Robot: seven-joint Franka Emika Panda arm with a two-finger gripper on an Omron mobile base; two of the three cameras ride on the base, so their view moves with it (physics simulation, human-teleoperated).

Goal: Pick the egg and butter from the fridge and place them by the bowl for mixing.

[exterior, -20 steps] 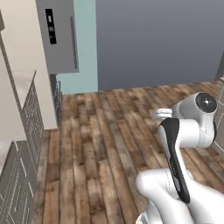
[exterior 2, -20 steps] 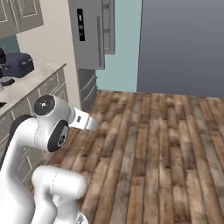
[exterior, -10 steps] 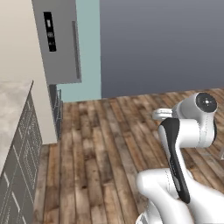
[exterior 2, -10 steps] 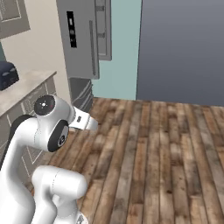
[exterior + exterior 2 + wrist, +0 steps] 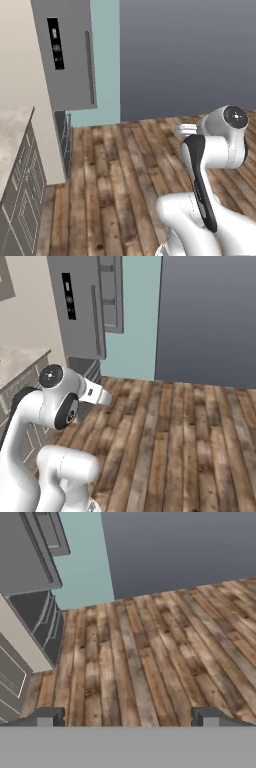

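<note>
The fridge (image 5: 70, 55) is a tall grey unit with a black vertical panel and a long bar handle, standing at the upper left. From the right base view, the fridge (image 5: 82, 306) shows a door swung out with grey door shelves behind it. The hand view has the fridge (image 5: 25, 557) in its upper left corner, dark drawers below. My gripper (image 5: 127, 717) is open over bare wood floor, nothing between its fingertips (image 5: 47, 717). The egg, the butter and the bowl are out of view.
A pale stone counter (image 5: 12, 135) over grey cabinet fronts (image 5: 25, 205) runs along the left, next to the fridge. That counter (image 5: 20, 358) sits beside my arm's shoulder. Wood plank floor (image 5: 120, 165) spreads ahead to a teal wall (image 5: 105, 60) and a dark grey wall (image 5: 190, 55).
The whole picture has shifted as the base moves: the fridge now looks larger and nearer, and the counter has slid toward the left edge. The gripper stays open.
</note>
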